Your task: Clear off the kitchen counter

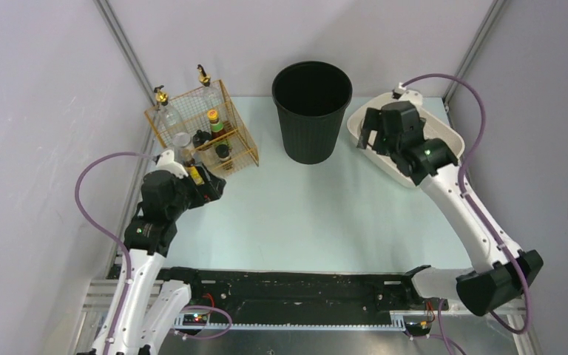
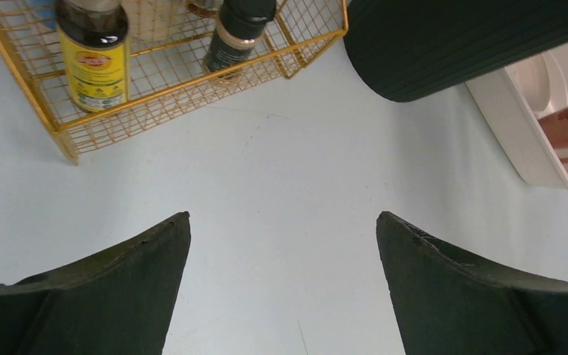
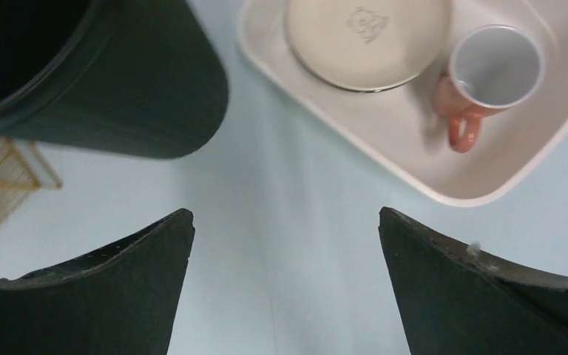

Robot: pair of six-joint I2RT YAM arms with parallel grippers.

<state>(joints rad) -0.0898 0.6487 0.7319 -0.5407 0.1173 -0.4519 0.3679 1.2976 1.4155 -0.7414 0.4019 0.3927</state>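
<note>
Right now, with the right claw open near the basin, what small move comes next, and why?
Probably draw the right claw back toward its base: it stands open and empty, the pink mug and the plate lie in the white basin, and I see nothing loose left on the kitchen counter.

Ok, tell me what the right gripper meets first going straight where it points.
Likely the bare pale mint-green kitchen counter, between the tall black ribbed bin and the white rectangular basin; depth is unclear.

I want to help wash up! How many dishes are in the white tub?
2. A round white dish sits in the white tub, a pink mug beside it. One tub corner is out of frame, so another could hide there.
</note>
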